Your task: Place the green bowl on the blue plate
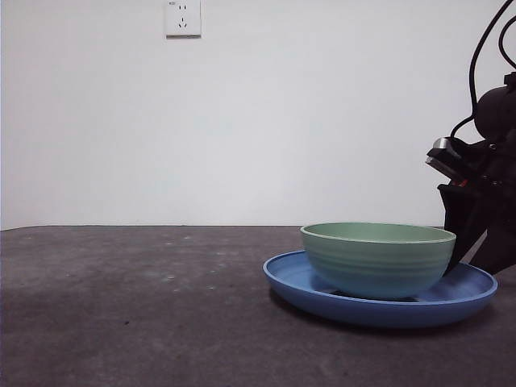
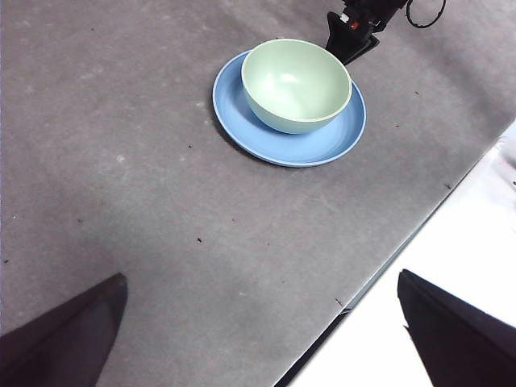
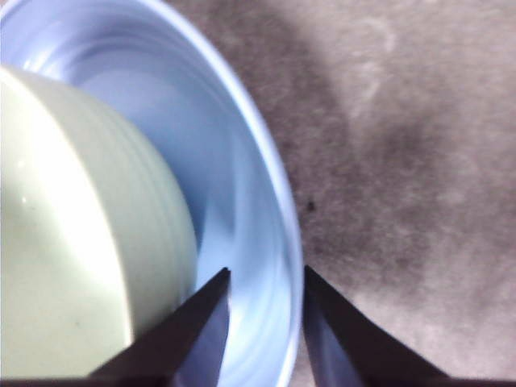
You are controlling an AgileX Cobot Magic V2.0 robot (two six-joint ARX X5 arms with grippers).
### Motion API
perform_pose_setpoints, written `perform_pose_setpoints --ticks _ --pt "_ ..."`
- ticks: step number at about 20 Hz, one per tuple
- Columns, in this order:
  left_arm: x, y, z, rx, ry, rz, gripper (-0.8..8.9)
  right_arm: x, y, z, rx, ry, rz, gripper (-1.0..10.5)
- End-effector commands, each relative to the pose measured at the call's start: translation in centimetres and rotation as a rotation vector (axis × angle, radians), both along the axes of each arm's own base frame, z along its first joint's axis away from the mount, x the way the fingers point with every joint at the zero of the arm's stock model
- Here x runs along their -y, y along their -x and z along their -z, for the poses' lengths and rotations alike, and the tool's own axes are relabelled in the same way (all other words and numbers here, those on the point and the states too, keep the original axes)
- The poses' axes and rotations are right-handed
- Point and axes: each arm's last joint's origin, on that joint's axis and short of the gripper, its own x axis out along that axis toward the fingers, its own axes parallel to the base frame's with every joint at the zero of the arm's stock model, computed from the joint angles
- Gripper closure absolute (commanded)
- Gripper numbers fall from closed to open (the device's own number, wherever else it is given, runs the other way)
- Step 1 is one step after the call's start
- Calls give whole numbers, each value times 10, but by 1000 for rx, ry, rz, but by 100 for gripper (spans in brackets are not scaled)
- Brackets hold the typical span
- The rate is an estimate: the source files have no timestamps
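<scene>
The green bowl [image 1: 377,258] stands upright inside the blue plate [image 1: 306,286] at the right of the table. The left wrist view also shows the bowl [image 2: 295,85] on the plate [image 2: 242,121]. My right gripper [image 1: 472,246] is at the plate's right rim, its jaws a little apart with the rim between them. In the right wrist view the gripper [image 3: 266,274] hangs over the plate's rim [image 3: 274,185], next to the bowl's wall [image 3: 97,242] and not touching it. My left gripper [image 2: 261,276] is wide open and empty, far from the plate.
The table is dark grey [image 1: 129,306]. Its edge [image 2: 403,242] runs near the left gripper, with white floor beyond. A wall socket [image 1: 183,18] sits on the white wall behind. The right arm's cables [image 1: 484,48] hang at the far right.
</scene>
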Motion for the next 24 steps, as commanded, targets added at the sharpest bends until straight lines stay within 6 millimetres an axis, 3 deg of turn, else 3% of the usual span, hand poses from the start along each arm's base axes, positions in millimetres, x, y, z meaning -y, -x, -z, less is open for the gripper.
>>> perform_pose_setpoints --ticks 1,7,11,17,24 --pt "0 0 -4 12 13 6 216 -3 -4 3 -16 13 9 900" --pt "0 0 -4 12 13 6 216 -3 -5 3 -23 40 42 938" --pt "0 0 -4 12 13 6 215 -11 -12 -9 -21 -13 58 938" --pt "0 0 -4 12 13 6 215 -54 -17 -24 13 -44 7 938" --pt "0 0 -4 12 13 6 215 -110 -13 -9 -3 -77 -48 938"
